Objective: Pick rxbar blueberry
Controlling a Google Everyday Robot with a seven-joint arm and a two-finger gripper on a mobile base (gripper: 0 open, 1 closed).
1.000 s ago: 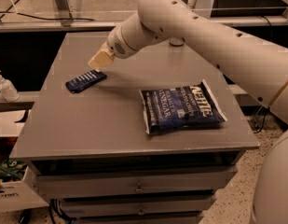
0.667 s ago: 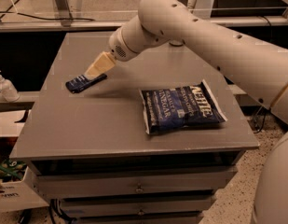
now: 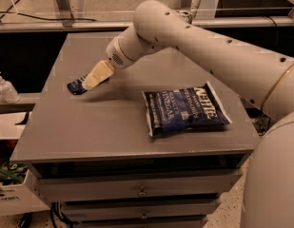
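Note:
The rxbar blueberry is a small, flat, dark navy bar lying on the left part of the grey cabinet top. Only its left end shows; the rest is hidden under my gripper. My gripper, with pale cream fingers, reaches down from the upper right on the white arm and sits right over the bar, low at the surface. Whether it touches the bar I cannot tell.
A large blue-and-white chip bag lies flat on the right side of the top. A white pump bottle stands on a ledge off the left edge. Drawers sit below the front edge. The white arm crosses the right rear.
The gripper has moved down and left, from beside the bar's right end to directly over it, covering most of the bar. The bar and chip bag have stayed put.

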